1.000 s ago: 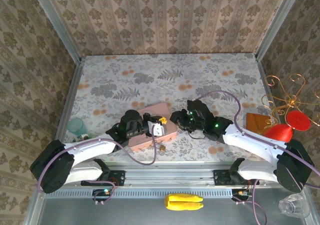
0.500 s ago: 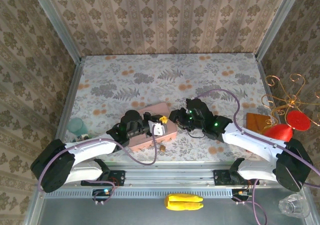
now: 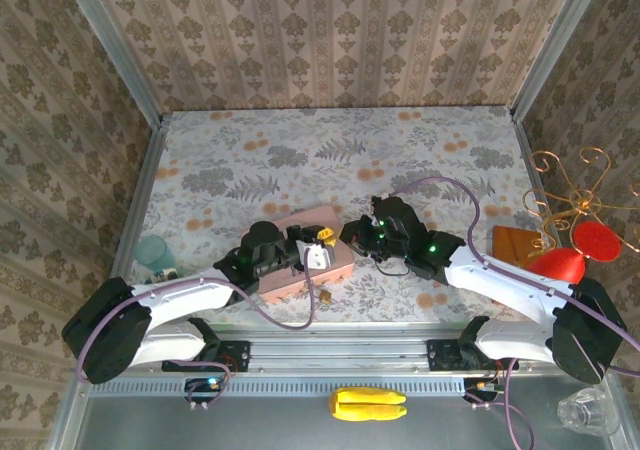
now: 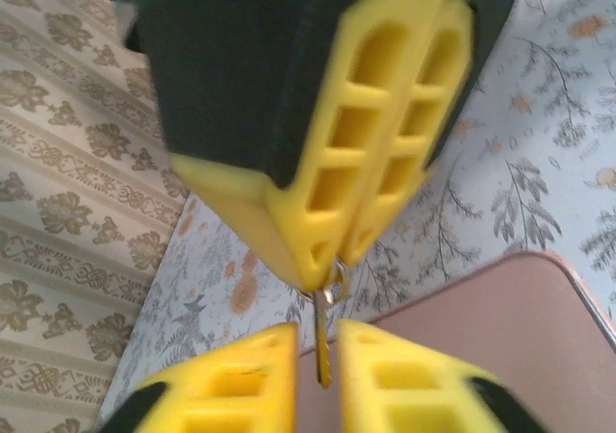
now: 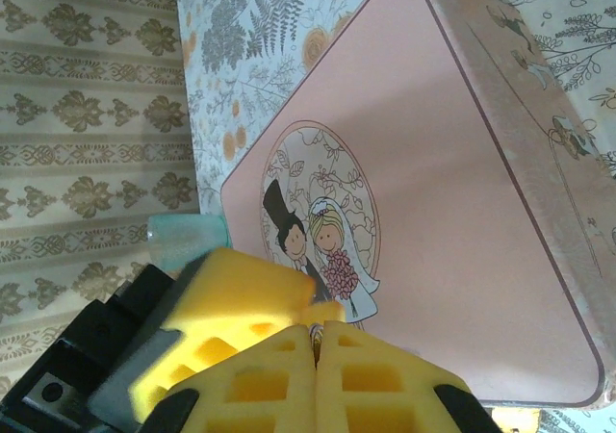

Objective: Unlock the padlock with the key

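Two pairs of yellow pads, tip to tip above the lid of a tin.

First the right gripper [image 5: 316, 335]: pressed fully together, no gap along the seam. Pinches the top end of the key [image 4: 322, 361], leaving the thin blade hanging free below the tips. Shows, in the left wrist view, what looks like a small silvery ring right at the pinch point, with the sliver dropping straight from it. Reads yellowish there, probably from the foam around it.

Then the left gripper [image 4: 316, 329]: parted narrowly, one pad on each side of the hanging blade, apart from it on both sides by a thin gap. Judged as a hand-over or a regrip in mid-air, for a firmer and better-aligned hold on the blade than a pinch at the ring.

Just below and behind: the pink tin [image 5: 462, 192] with the cartoon wedding couple. No more than a backdrop here, though close enough to catch the key if dropped.

Further out, on the floral table [image 3: 400, 160] just beside the tin's near edge: a tiny brass-coloured speck, taken to be the padlock [image 3: 325, 294]. Lying loose, touched by neither claw, not yet opened.

Calls for a squeeze from the left before any release from the right; otherwise risks losing a very small, slippery part.
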You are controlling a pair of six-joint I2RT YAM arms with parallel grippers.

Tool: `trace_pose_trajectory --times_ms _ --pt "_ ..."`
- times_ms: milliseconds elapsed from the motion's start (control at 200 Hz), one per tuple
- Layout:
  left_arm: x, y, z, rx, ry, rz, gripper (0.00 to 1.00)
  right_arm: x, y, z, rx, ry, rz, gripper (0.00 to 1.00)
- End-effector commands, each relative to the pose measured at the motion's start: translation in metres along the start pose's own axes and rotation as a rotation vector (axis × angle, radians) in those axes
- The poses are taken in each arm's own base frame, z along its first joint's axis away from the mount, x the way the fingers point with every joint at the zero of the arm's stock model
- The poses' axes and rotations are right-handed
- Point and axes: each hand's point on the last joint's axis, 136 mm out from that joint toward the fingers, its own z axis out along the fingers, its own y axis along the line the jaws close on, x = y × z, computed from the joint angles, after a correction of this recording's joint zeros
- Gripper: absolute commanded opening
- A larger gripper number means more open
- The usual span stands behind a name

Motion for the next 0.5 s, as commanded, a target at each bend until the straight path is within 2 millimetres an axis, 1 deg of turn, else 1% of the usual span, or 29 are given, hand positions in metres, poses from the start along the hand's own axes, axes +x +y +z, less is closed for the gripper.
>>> trace_pose_trajectory --times_ms 0,30,115,240,345,395,460,495 --pt "-0.011 0.014 -0.004 -0.076 -0.043 -0.087 0.34 -0.007 0.026 -0.011 -0.069 -0.028 -0.058 0.03" --pt "-0.012 0.021 -0.005 -0.101 -0.042 -0.137 0.40 -0.009 0.027 -0.012 -0.074 -0.037 -0.065 0.03" --pt "-0.019 0.038 -0.012 -0.149 -0.041 -0.279 0.50 -0.019 0.031 -0.019 -0.097 -0.076 -0.073 0.03" --pt "-0.041 0.053 -0.031 -0.164 -0.109 -0.466 0.61 -0.047 0.043 -0.041 -0.137 -0.199 -0.114 0.01" --pt "-0.056 0.062 -0.046 -0.180 -0.173 -0.566 0.66 -0.059 0.056 -0.057 -0.175 -0.285 -0.161 0.01" --pt "-0.057 0.067 -0.050 -0.193 -0.176 -0.609 0.68 -0.062 0.062 -0.060 -0.204 -0.304 -0.173 0.00" --pt "-0.051 0.072 -0.050 -0.220 -0.151 -0.686 0.72 -0.061 0.067 -0.060 -0.242 -0.320 -0.185 0.00" --pt "-0.049 0.074 -0.049 -0.220 -0.142 -0.731 0.73 -0.060 0.069 -0.059 -0.263 -0.330 -0.193 0.00"
